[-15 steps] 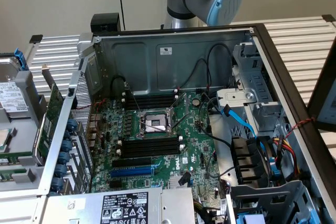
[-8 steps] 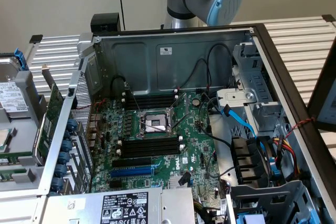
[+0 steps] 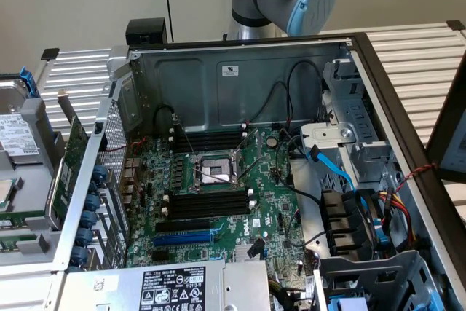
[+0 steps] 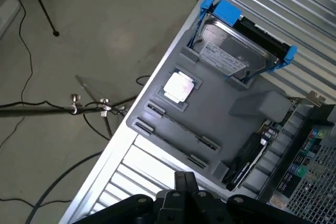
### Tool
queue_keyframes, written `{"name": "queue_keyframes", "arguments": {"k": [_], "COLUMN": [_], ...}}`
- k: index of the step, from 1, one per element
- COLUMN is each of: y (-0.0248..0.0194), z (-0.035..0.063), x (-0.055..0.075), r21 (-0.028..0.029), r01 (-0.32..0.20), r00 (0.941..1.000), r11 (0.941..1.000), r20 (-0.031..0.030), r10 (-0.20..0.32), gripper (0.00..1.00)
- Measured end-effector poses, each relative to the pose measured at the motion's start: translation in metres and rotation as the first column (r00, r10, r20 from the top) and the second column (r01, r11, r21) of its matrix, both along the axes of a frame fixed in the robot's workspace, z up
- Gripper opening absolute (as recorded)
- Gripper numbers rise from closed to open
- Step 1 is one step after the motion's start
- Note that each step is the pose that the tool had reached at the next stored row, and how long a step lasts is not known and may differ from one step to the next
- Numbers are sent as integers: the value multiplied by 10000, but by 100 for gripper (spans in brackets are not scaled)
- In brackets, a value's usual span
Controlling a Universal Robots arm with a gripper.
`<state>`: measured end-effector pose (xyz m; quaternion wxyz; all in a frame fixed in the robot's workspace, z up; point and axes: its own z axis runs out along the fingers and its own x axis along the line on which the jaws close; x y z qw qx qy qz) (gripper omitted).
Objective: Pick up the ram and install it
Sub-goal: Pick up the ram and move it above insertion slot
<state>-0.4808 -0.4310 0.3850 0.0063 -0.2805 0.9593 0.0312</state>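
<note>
Ram (image 4: pixel 181 127), as far as can be told, standing on its long edge in a narrow holder of the grey tray (image 4: pixel 231 103), close to the tray's long edge on the side of the ribbed table (image 4: pixel 142 174), just beside the processor chip (image 4: pixel 181 86). Seen edge-on there, so not fully certain. In the exterior view, the ram (image 3: pixel 23 217) probably the thin green strip at that view's left, well apart from the empty black slots (image 3: pixel 210 202) on the motherboard (image 3: pixel 269 180).

Likely light and stiff, yet thin and fragile: not to be bent, not to be pressed on the chips or on the contact edge. Best taken by the two flat faces, near the middle of the upper edge, to avoid tipping.

Gripper (image 4: pixel 185 178) with fingers pressed together, holding nothing, hovering over the tray's edge by the table. Ram apart from the fingertips, untouched, lying between them and the processor chip.
</note>
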Motion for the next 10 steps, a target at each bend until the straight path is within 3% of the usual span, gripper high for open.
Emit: {"name": "queue_keyframes", "arguments": {"k": [5, 10], "y": [0, 0], "z": [-3, -6], "x": [0, 0], "r21": [0, -1], "r01": [-915, -1817], "r00": [9958, 9834], "r11": [9958, 9834], "r20": [0, 0], "r10": [915, 1817], "gripper": [10, 10]}}
